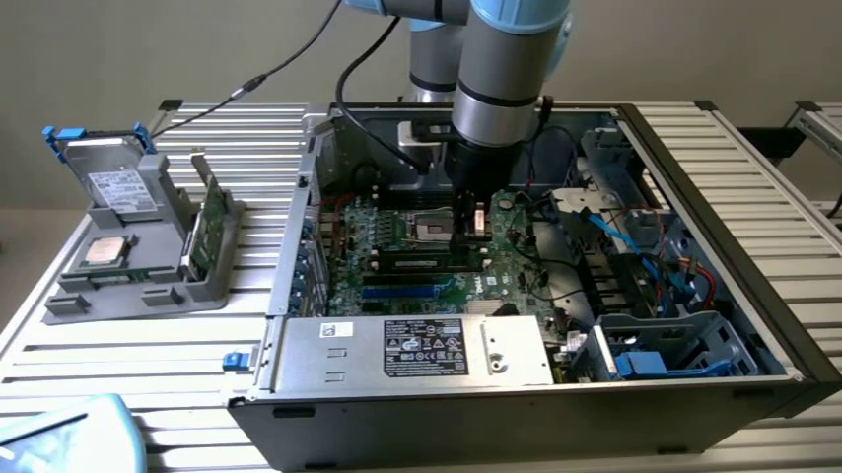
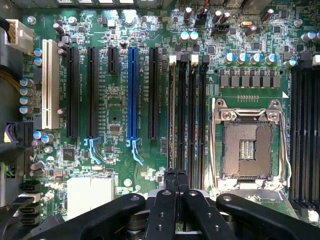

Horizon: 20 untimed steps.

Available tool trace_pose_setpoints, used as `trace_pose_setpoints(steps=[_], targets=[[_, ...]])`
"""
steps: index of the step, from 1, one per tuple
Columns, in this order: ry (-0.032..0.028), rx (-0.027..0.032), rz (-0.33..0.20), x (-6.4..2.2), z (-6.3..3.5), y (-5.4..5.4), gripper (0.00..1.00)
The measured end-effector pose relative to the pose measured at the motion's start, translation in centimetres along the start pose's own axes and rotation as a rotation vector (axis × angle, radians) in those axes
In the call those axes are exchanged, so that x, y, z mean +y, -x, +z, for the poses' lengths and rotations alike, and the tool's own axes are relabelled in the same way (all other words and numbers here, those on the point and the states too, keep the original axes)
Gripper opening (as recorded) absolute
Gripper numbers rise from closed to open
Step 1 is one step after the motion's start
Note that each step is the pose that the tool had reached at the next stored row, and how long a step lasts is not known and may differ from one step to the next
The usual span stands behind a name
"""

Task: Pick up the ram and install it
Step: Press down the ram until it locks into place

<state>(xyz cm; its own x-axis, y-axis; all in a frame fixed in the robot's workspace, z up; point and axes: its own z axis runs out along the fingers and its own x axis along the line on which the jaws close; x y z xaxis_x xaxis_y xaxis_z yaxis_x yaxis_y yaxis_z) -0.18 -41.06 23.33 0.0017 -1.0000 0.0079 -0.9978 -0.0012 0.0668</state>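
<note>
Ram [image 1: 424, 262] lies seated lengthwise in its motherboard slot [image 2: 176, 115]; my gripper [image 2: 175, 176] clenched, fingertips on the stick's top edge; pressing-home step, I judge; latches want even downward force.

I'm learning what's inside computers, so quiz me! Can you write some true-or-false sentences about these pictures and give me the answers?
1. The tool is wide open. False: it is shut.
2. The tool hangs over the grey tray. False: it is inside the computer case, just above the motherboard, by the long memory slots.
3. The square processor socket is empty. True.
4. A silver processor chip lies on the grey tray. True.
</note>
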Motion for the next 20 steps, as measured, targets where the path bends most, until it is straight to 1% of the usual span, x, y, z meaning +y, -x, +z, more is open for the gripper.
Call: trace_pose_setpoints(steps=[7,11,13,15,17,20], targets=[[0.0001,0.0005,0.003,-0.04,0.58,0.00,0.11],[0.0000,-0.0001,0.003,-0.04,0.62,0.01,0.11],[-0.0016,-0.0014,0.003,-0.01,0.33,0.02,0.11],[-0.0020,0.0000,0.004,0.12,-0.07,0.01,0.11],[-0.0040,0.0002,0.004,0.39,-0.18,0.04,0.11],[-0.0093,0.0041,0.004,0.89,-0.17,0.07,0.11]])
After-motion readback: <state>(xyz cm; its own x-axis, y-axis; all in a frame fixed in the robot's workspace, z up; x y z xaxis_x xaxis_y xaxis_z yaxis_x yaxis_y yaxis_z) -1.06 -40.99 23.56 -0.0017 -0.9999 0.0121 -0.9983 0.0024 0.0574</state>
